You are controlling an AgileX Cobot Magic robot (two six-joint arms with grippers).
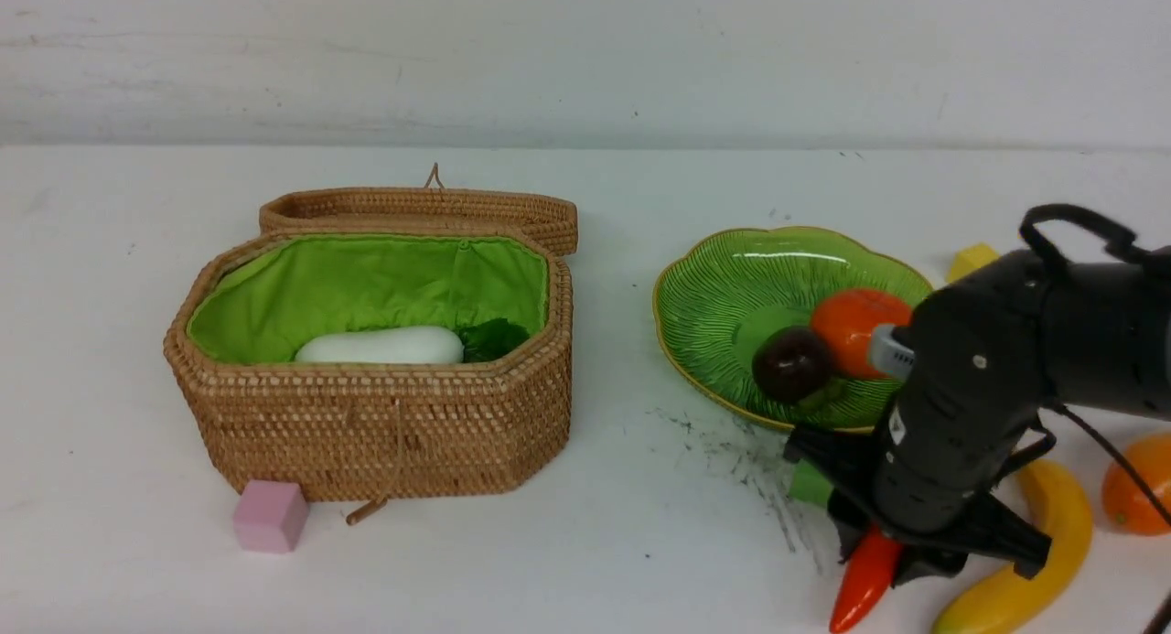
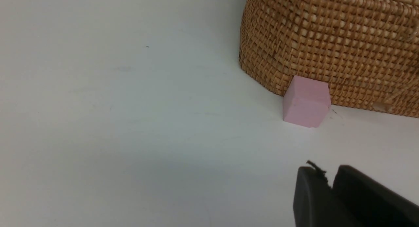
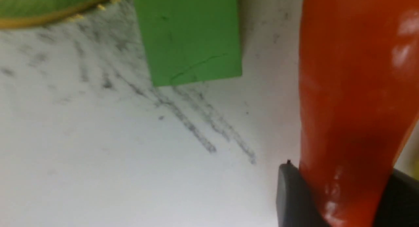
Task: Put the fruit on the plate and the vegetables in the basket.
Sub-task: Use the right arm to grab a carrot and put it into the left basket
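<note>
The woven basket (image 1: pixel 384 433) stands open at the left with a white radish (image 1: pixel 380 346) lying on its green lining. The green plate (image 1: pixel 723 295) holds a round orange fruit (image 1: pixel 851 327) and a dark purple one (image 1: pixel 791 364). My right gripper (image 1: pixel 901 552) is in front of the plate, low over the table, shut on the orange-red carrot (image 1: pixel 864 588); in the right wrist view the jaws of that gripper (image 3: pixel 343 194) press both sides of the carrot (image 3: pixel 353 89). A banana (image 1: pixel 1025 579) and an orange mango (image 1: pixel 1139 497) lie at the right. My left gripper (image 2: pixel 330 178) is part open and empty. No eggplant shows.
A pink cube (image 1: pixel 270 515) sits against the basket's front left corner, also in the left wrist view (image 2: pixel 306 101). A green cube (image 1: pixel 810 483) lies between the plate and my right gripper, close in the right wrist view (image 3: pixel 190 37). A yellow cube (image 1: pixel 972 261) lies behind the plate.
</note>
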